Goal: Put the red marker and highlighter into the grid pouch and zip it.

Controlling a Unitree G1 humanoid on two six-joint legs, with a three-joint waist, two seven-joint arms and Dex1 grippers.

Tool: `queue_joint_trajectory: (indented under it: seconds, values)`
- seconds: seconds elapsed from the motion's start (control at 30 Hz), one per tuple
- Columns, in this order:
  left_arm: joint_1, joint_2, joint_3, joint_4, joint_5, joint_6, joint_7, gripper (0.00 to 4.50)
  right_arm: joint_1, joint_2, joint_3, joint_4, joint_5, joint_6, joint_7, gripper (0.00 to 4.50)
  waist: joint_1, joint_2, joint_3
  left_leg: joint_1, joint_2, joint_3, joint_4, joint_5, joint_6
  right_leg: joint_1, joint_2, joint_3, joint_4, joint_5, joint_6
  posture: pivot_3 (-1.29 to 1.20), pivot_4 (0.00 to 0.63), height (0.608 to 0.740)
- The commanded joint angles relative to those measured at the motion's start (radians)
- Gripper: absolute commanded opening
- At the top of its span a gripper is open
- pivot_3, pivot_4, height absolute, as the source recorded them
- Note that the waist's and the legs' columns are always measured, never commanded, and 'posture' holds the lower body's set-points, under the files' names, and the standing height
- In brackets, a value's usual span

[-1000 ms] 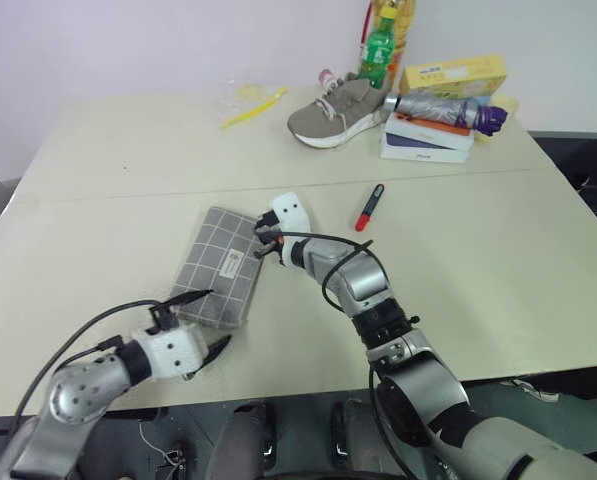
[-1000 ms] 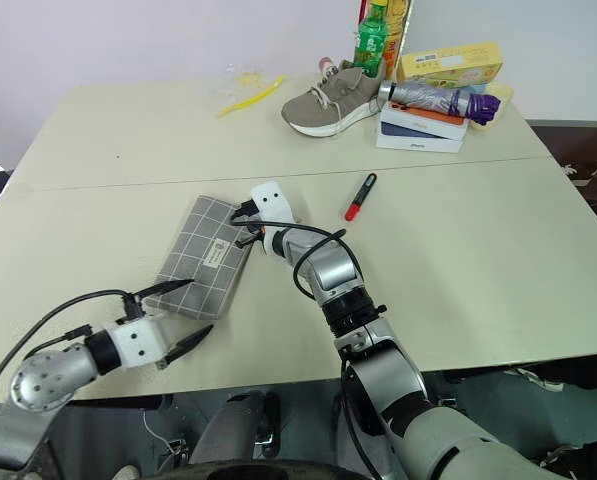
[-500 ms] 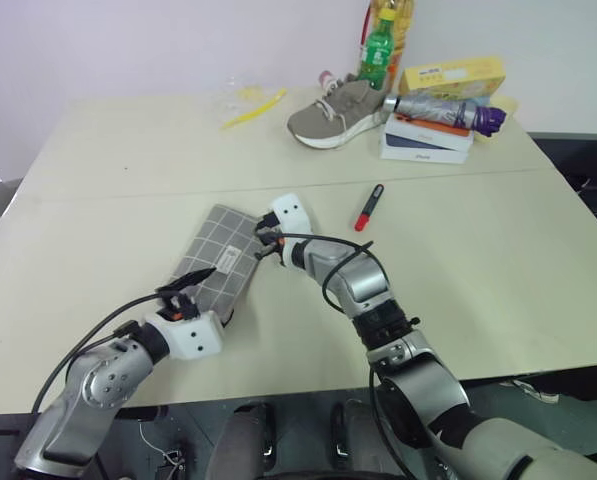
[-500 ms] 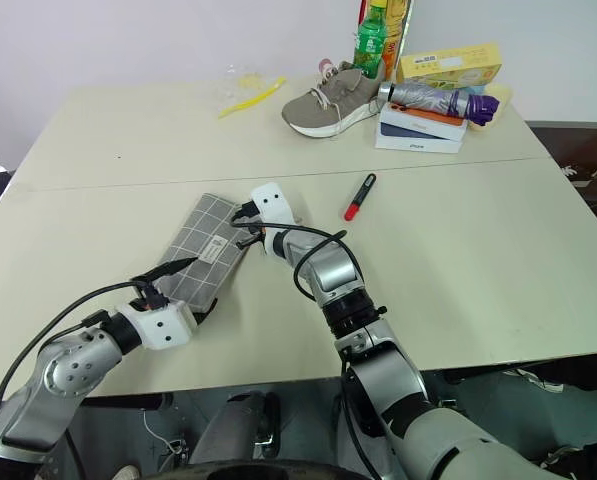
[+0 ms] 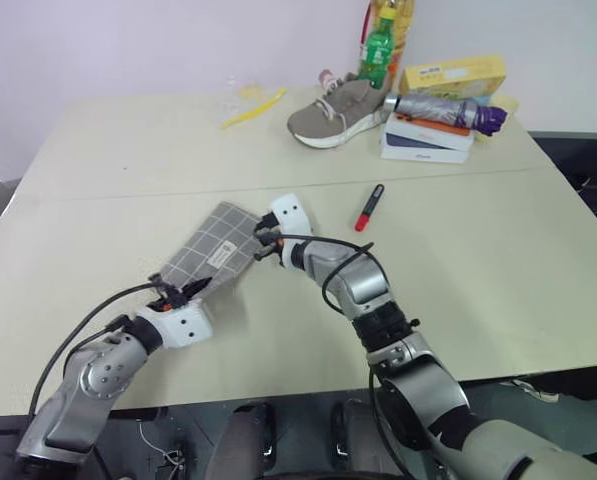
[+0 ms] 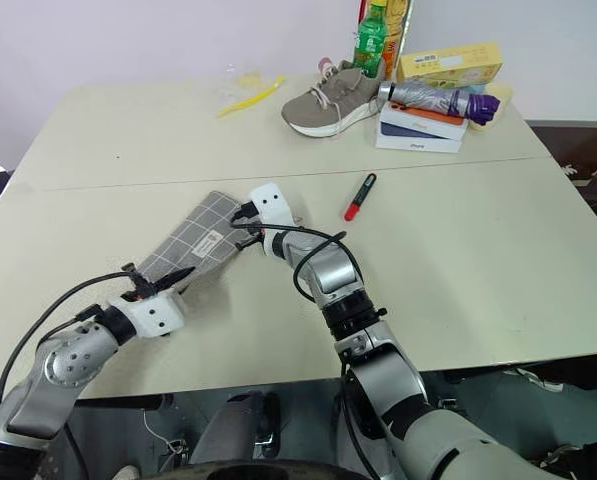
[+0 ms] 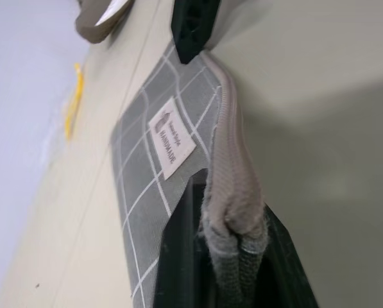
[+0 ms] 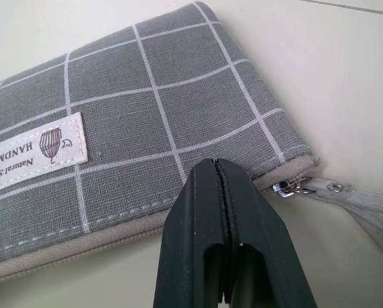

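Your left pincer [image 7: 233, 256] pinches the soft, limp pouch [image 5: 210, 252] at its corner. Right pincer [image 8: 223, 224] is clamped empty; take the zipper cord [image 8: 345, 196].

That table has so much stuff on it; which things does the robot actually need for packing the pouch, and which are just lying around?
For the job:
- grid pouch, near corner pinched by left gripper
- red marker, lying on the table
- right gripper, shut, at the zipper end

Just lying about:
- shoe
- green bottle
- folded umbrella
- yellow box
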Motion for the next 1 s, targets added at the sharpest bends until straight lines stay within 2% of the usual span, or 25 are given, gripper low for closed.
queue_joint_trajectory:
  seconds: [0.03,0.07,0.2,0.33,0.37,0.4,0.5,0.53,0.6,0.7,1.0]
  values:
    - [0.007,-0.008,0.006,-0.004,-0.036,-0.039,-0.001,0.05,0.013,0.009,-0.010,-0.022,0.006,0.012,-0.003,0.00,0.000,0.000,0.000,0.000,0.000,0.000,0.000,0.000,0.000,0.000,0.000,0.000,0.000,0.000,0.000,0.00,0.150,0.733]
    - [0.006,-0.011,0.008,-0.006,-0.046,-0.042,-0.002,0.05,0.011,0.006,-0.019,-0.030,0.009,0.000,-0.004,0.00,0.000,0.000,0.000,0.000,0.000,0.000,0.000,0.000,0.000,0.000,0.000,0.000,0.000,0.000,0.000,0.00,0.150,0.733]
    - [-0.006,-0.076,0.015,-0.073,-0.247,0.048,-0.074,0.05,0.013,-0.069,-0.035,-0.160,0.008,-0.094,0.042,0.00,0.007,-0.001,0.001,-0.002,0.000,0.000,0.000,0.000,0.000,-0.001,-0.001,0.000,-0.001,0.000,0.000,0.00,0.150,0.733]
    - [-0.007,-0.085,0.008,-0.122,-0.355,0.103,-0.151,0.05,0.063,-0.204,-0.056,-0.369,0.076,-0.029,0.167,0.00,0.007,-0.002,0.001,-0.004,-0.001,0.000,0.001,0.000,0.000,-0.001,-0.001,0.000,-0.002,0.000,0.000,0.00,0.150,0.733]
    - [-0.008,-0.083,0.010,-0.125,-0.362,0.106,-0.158,0.00,0.080,-0.232,-0.063,-0.407,0.099,-0.014,0.195,0.52,0.006,-0.002,0.001,-0.004,-0.001,0.000,0.001,0.000,0.000,-0.001,-0.001,0.000,-0.002,0.000,0.000,0.00,0.150,0.733]
    - [-0.013,-0.081,0.010,-0.125,-0.369,0.107,-0.167,0.00,0.098,-0.279,-0.060,-0.443,0.099,-0.006,0.224,0.83,0.004,-0.002,0.001,-0.003,-0.001,0.000,0.000,0.000,0.000,-0.001,0.000,-0.001,-0.002,0.000,0.000,0.00,0.150,0.733]
    - [-0.041,-0.073,0.007,-0.111,-0.377,0.102,-0.192,0.00,0.165,-0.446,-0.037,-0.537,0.065,-0.010,0.305,2.22,0.009,-0.002,0.001,-0.003,0.000,0.000,0.000,0.000,0.000,-0.001,0.001,-0.001,-0.002,0.000,0.000,0.00,0.150,0.733]
    - [-0.052,-0.073,0.007,-0.103,-0.380,0.101,-0.198,0.00,0.188,-0.483,-0.043,-0.565,0.070,-0.011,0.320,2.53,0.009,-0.002,0.001,-0.003,-0.001,0.000,0.000,0.000,0.000,-0.001,0.001,-0.001,-0.002,0.000,0.000,0.00,0.150,0.733]
    - [-0.067,-0.076,0.006,-0.089,-0.392,0.090,-0.210,0.00,0.225,-0.526,-0.044,-0.597,0.080,-0.009,0.340,3.47,0.009,-0.002,0.001,-0.003,-0.001,0.000,0.001,0.000,0.000,-0.001,0.003,-0.001,-0.002,0.000,0.000,0.00,0.150,0.733]
    - [-0.081,-0.082,0.000,-0.078,-0.410,0.080,-0.230,0.00,0.243,-0.547,-0.011,-0.572,0.029,-0.060,0.318,3.47,0.002,-0.002,0.001,-0.002,0.000,0.001,0.001,0.000,0.000,0.000,0.003,-0.001,-0.002,0.000,0.000,0.00,0.150,0.733]
    - [-0.067,-0.078,0.004,-0.091,-0.434,0.068,-0.271,0.00,0.212,-0.517,0.022,-0.457,-0.043,-0.162,0.275,3.47,0.011,-0.003,0.002,-0.002,0.000,0.001,0.002,0.000,0.000,0.000,0.004,-0.001,-0.002,0.000,0.000,0.00,0.150,0.733]
